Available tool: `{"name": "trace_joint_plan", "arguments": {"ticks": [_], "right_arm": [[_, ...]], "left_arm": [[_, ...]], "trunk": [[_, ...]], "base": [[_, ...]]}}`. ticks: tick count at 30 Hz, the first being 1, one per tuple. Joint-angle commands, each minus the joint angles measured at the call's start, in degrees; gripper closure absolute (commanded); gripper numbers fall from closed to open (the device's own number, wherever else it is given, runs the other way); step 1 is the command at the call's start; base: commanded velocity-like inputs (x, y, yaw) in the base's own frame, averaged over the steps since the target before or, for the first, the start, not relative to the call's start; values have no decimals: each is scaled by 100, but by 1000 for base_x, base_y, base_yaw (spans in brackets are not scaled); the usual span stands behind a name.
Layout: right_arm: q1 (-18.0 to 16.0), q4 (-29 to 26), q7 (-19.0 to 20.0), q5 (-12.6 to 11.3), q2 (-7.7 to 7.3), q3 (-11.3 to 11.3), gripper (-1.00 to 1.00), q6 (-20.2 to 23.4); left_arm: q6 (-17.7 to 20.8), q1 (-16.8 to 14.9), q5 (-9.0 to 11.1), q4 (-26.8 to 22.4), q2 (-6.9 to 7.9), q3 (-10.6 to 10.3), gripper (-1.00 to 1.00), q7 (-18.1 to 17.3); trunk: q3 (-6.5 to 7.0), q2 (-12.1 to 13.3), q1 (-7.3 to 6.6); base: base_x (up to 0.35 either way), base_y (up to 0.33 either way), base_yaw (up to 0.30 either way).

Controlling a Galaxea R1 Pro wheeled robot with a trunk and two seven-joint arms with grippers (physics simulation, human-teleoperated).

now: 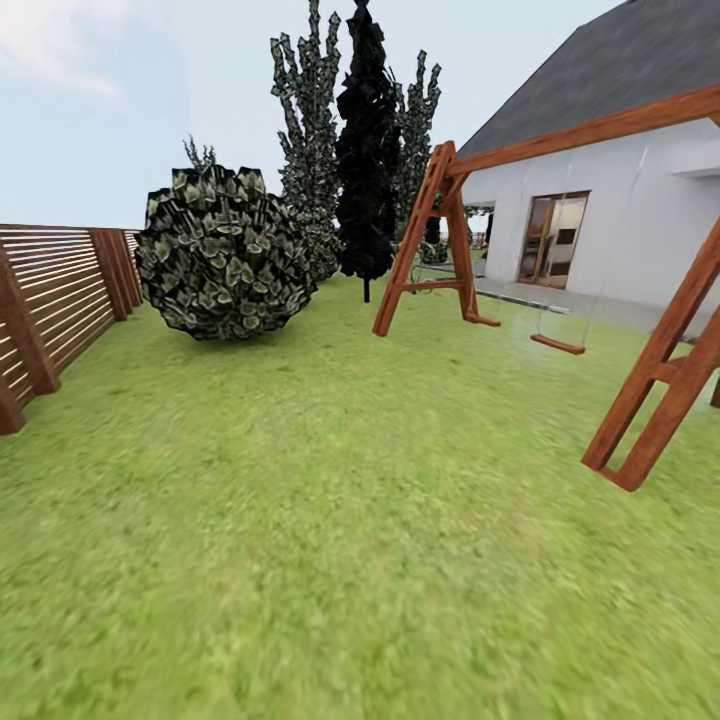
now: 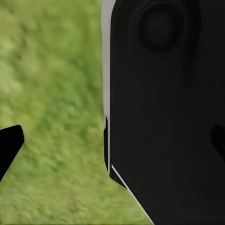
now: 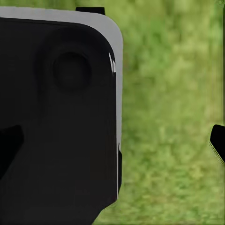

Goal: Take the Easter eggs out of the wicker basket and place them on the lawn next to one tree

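The lawn (image 1: 330, 520) spreads wide and green ahead of me. At its far end stands a tall, dark tree (image 1: 365, 150) on a thin trunk, with paler tall trees (image 1: 308, 130) beside it. The Easter eggs and the wicker basket are out of view. In the left wrist view my left gripper (image 2: 112, 145) is open, its fingertips (image 2: 10, 149) far apart, with grass and the robot's black body (image 2: 164, 117) behind. My right gripper (image 3: 112, 143) is open too, its fingertips (image 3: 218, 143) spread over grass, with nothing held.
A big round bush (image 1: 222, 255) sits at the back left, near a brown slatted fence (image 1: 60, 300). A wooden swing frame (image 1: 440, 240) with a hanging seat (image 1: 557, 344) spans the right side. Behind it is a white house (image 1: 600, 200).
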Motion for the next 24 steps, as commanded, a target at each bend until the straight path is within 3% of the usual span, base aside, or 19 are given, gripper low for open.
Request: {"name": "trace_joint_plan", "arguments": {"ticks": [1,24], "right_arm": [[-7,12,-5,-1,0,2,-100,-2],[-7,12,-5,1,0,8,-100,33]], "left_arm": [[2,1,1,-5,0,1,-100,2],[2,1,1,-5,0,1,-100,2]], "trunk": [[-4,-2,3],[-4,-2,3]], "base": [[333,0,-5],[333,0,0]]}}
